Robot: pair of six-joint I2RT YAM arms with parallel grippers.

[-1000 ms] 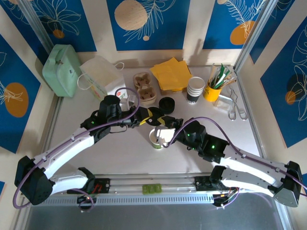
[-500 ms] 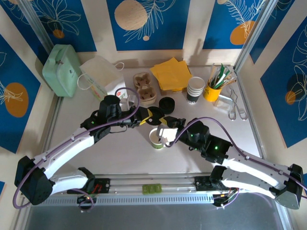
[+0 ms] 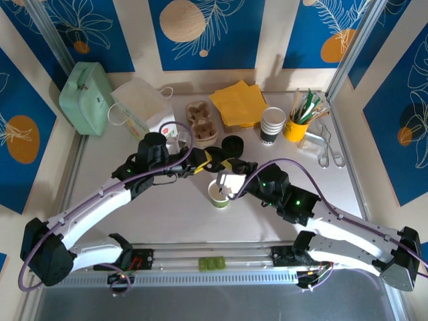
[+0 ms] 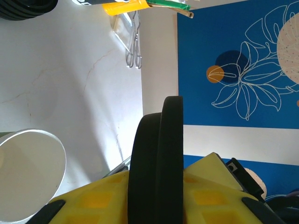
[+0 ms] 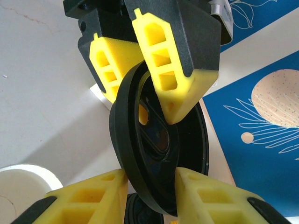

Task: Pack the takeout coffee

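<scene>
Light-green paper cup (image 3: 218, 194) upright and lidless near the middle of the table (image 3: 167, 214), just below the two meeting grippers. Just above and beyond it, black lid (image 5: 156, 140) on edge and clear of the cup, clenched across its faces by the left gripper (image 5: 142, 108) and pinched from the opposite side by the right gripper (image 5: 150, 173). Farther back, a second black lid (image 3: 233, 144) flat on the table, then stacked cups (image 3: 272, 125), yellow napkins (image 3: 239, 103) and a white bag (image 3: 140, 107) towards the far edge.
</scene>
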